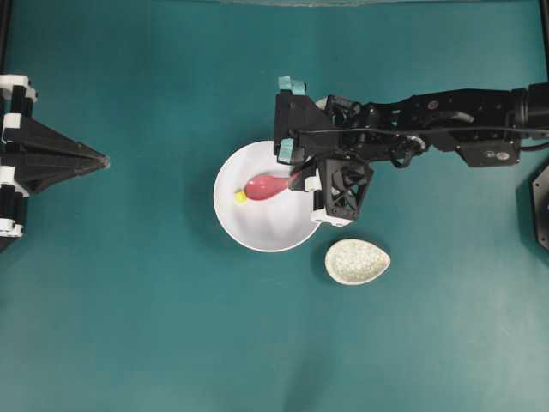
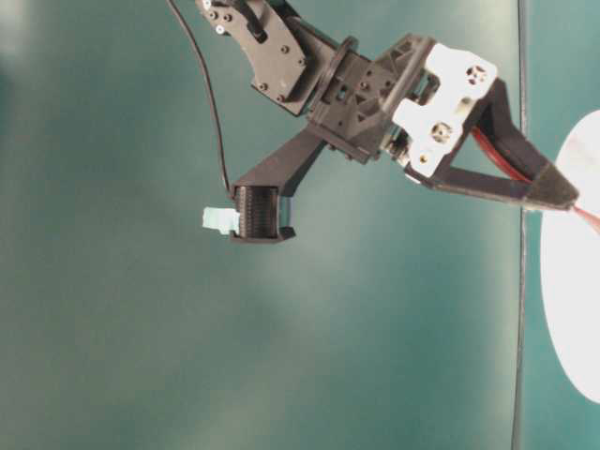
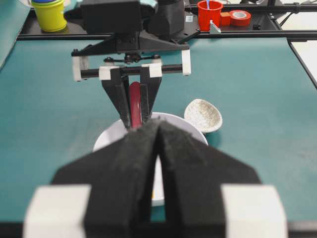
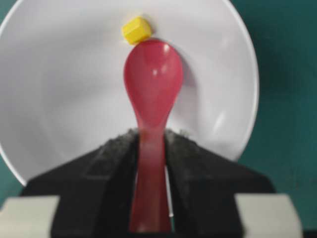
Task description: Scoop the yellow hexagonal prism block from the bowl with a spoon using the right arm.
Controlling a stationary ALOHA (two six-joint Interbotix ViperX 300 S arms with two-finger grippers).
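Overhead: a teal surface carries a white bowl; beside it lies a speckled spoon rest. Right wrist view: right gripper fingers clamp the red spoon, its tip touching the yellow block inside the bowl. Left wrist view: left gripper fingers pressed together, hiding much of the bowl.

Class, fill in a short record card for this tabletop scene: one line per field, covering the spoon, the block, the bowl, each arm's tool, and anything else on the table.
spoon: red-pink spoon, handle clamped in the right tool, scoop inside the bowl
block: yellow block at the scoop's tip, not in the scoop
bowl: white bowl, on the teal table
left tool: left tool shut, empty, away from the bowl
other: speckled spoon rest beside the bowl, empty
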